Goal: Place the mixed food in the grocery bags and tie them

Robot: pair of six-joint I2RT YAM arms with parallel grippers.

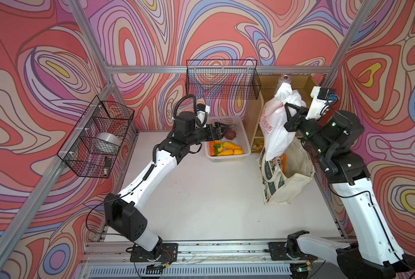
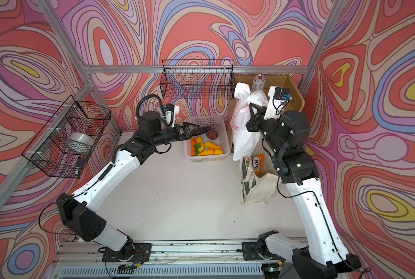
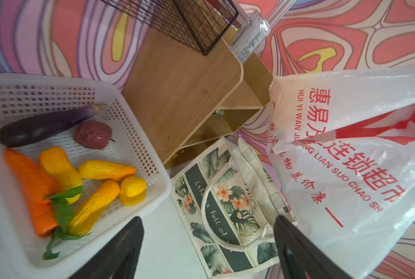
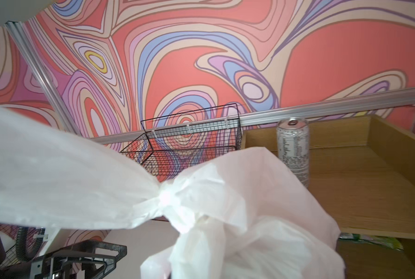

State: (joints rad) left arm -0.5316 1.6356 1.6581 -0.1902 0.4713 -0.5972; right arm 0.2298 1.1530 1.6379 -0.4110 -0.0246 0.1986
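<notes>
Alu rail (image 1: 225, 251), wht tabletop (image 1: 213, 193), swirl walls (image 1: 225, 31)

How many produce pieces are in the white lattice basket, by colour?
yellow pieces: 4
orange carrot: 1
purple eggplant: 1
dark red round fruit: 1
Total: 7

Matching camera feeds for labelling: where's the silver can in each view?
In a top view: silver can on the wooden shelf, back right.
In a top view: can at the same spot.
Left wrist: can on the shelf beside the wire basket.
Right wrist: can upright behind the white plastic bag.
Shared landmark: wire basket.
</notes>
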